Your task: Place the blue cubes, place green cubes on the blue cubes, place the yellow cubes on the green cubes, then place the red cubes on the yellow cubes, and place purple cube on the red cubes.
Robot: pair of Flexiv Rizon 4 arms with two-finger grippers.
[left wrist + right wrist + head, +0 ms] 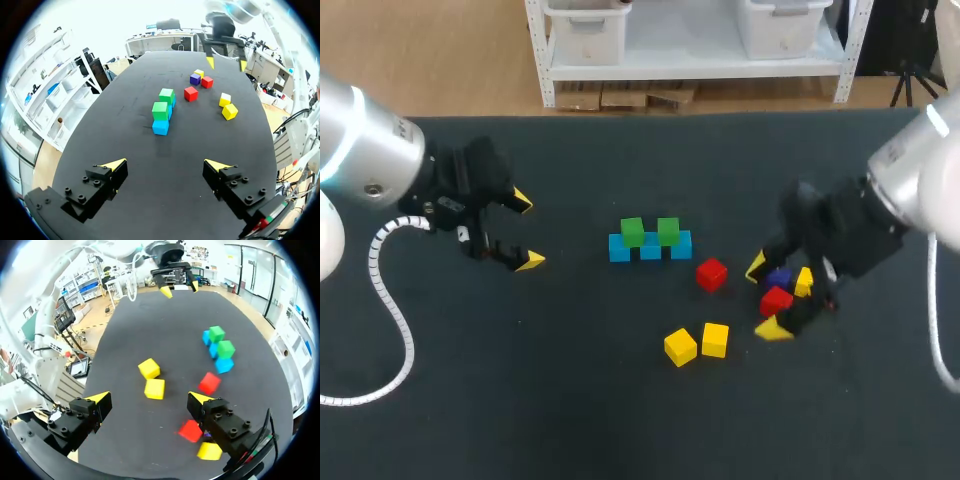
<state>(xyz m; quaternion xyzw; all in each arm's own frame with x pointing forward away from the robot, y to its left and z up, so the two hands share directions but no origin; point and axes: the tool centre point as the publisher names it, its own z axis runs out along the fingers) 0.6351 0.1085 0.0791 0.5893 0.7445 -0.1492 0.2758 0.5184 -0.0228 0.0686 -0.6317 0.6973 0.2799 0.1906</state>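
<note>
Left claw [526, 231]: fingers spread wide, nothing held. It hangs at the table's left side, well apart from every cube.
Right claw [765, 298]: fingers spread, nothing gripped. In the head view it hangs over a tight cluster.
Cluster: small purple cube [778, 278], glossy red cube [775, 300] and yellow cube [803, 281], near or touching one another.
Base: row of three light-blue cubes [650, 248] at mid-table, with two green cubes [667, 231] on top. The yellow layer is not yet laid.
Loose stock: pair of yellow cubes [680, 347] near the front, and a lone red cube [711, 274] between base and cluster.
Risk, pick: a finger lowered into the cluster would probably strike or push a neighbouring cube, or trap two at once.
Risk, order: taking red or purple before yellow breaks the sequence.
Risk, placement: the green cubes appear to stand slightly apart. An off-centre release could tip a yellow cube off or shift the greens.
</note>
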